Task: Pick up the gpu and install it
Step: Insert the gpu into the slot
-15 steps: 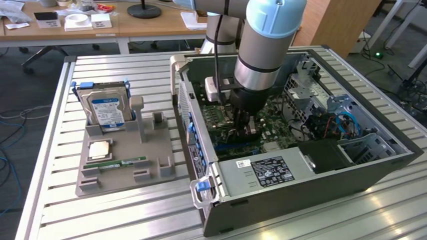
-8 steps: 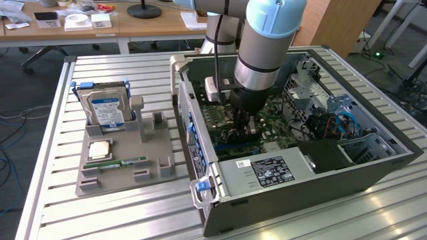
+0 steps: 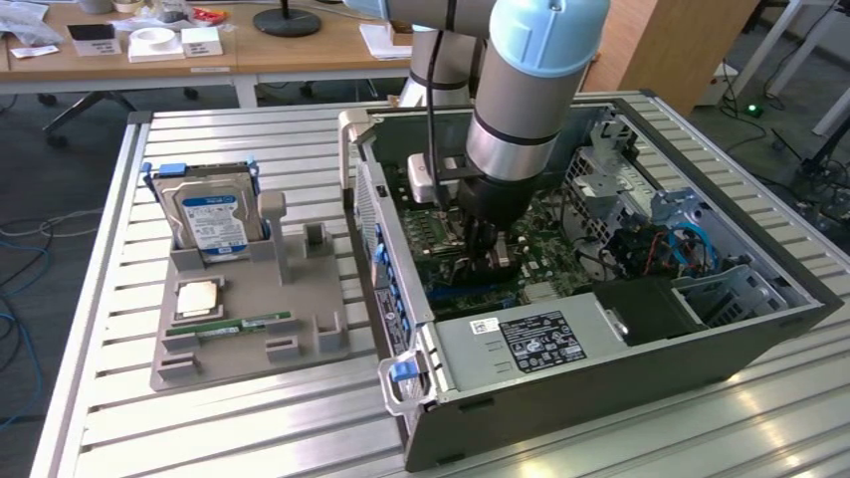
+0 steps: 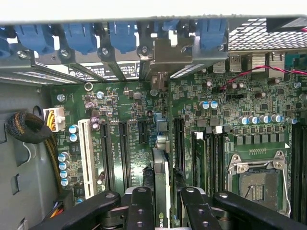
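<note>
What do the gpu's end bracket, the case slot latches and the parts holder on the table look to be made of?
The gpu, gripped edge-on by the gripper, ends in a bracket that looks like bare dull-grey sheet metal. The slot latches look like moulded blue plastic, smooth and slightly glossy. The parts holder looks like matte grey plastic, possibly printed.

Slatted metal worktable in bright light with glare on its near slats, wooden desks behind the worktable, a black round lamp base on the desks, grey carpet floor beyond the worktable, wooden cabinet behind it
</note>
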`<state>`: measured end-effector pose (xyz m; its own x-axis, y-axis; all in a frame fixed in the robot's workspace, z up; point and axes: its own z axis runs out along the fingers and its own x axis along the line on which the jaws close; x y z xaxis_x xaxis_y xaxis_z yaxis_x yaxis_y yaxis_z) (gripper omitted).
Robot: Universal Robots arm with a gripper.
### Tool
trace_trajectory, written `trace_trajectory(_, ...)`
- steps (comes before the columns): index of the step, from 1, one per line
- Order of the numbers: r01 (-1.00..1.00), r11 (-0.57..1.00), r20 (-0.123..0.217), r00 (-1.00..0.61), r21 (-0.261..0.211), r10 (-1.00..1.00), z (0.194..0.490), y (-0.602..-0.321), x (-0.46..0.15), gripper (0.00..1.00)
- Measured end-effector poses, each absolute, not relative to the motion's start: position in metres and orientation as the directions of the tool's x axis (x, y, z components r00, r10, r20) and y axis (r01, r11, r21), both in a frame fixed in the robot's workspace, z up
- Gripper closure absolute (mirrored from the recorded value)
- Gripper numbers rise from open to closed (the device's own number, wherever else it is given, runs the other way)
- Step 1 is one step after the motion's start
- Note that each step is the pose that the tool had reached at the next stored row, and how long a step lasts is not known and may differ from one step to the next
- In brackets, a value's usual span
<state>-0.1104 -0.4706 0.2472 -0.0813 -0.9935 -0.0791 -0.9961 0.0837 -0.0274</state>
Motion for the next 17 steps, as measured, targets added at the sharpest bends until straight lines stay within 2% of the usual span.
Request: trace_trajectory(17, -0.997, 0.075, -0.079, -0.073, -0.027, -0.994, 0.2453, -0.4706, -0.1119, 0.74)
